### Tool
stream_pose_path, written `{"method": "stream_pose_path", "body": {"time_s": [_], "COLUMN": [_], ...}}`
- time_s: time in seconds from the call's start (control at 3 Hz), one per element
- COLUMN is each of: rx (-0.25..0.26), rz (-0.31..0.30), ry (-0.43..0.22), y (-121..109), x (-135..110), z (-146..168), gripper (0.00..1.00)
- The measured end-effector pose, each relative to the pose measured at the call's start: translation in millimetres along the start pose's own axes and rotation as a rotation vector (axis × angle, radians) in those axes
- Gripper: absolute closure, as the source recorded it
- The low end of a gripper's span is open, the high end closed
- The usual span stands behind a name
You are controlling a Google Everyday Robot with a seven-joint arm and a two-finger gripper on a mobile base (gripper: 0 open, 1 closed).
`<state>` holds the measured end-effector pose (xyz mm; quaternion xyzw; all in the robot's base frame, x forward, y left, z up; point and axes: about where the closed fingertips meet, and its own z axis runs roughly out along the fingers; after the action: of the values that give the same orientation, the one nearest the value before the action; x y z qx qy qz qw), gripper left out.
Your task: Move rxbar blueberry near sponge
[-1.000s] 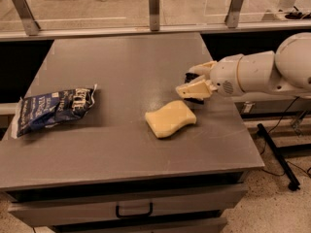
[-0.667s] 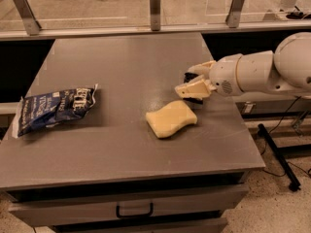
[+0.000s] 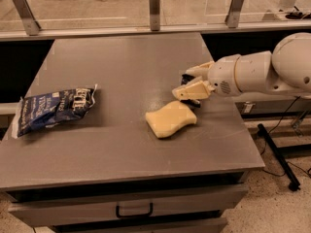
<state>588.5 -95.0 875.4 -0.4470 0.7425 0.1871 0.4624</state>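
The pale yellow sponge (image 3: pixel 171 118) with wavy sides lies flat on the grey table (image 3: pixel 121 72), right of centre. My gripper (image 3: pixel 190 85) reaches in from the right on a white arm and hangs low just above and right of the sponge. A small dark thing, the rxbar blueberry (image 3: pixel 189 79), shows between the cream fingers (image 3: pixel 191 91), mostly hidden by them, right next to the sponge's far right corner.
A large blue-and-white chip bag (image 3: pixel 53 108) lies at the table's left edge. A railing with metal posts (image 3: pixel 154 4) runs behind the table. A drawer with a handle (image 3: pixel 133 210) sits below the table's front edge.
My gripper has opened; the gripper, the sponge and the chip bag are where they were.
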Motion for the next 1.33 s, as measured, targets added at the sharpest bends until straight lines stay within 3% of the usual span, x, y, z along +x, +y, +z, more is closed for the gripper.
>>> {"method": "stream_pose_path", "body": {"time_s": [0.33,1.0,1.33], "rx": [-0.003,0.02,0.049], "rz": [-0.002,-0.009,-0.043], "ry": [0.0,-0.026,-0.064], "y": [1.3,-8.8,-24.1], "x": [-0.9,-11.5,-34.6], "z": [1.3,-11.9,-45.7], "gripper": [0.0,0.0,0.0]}}
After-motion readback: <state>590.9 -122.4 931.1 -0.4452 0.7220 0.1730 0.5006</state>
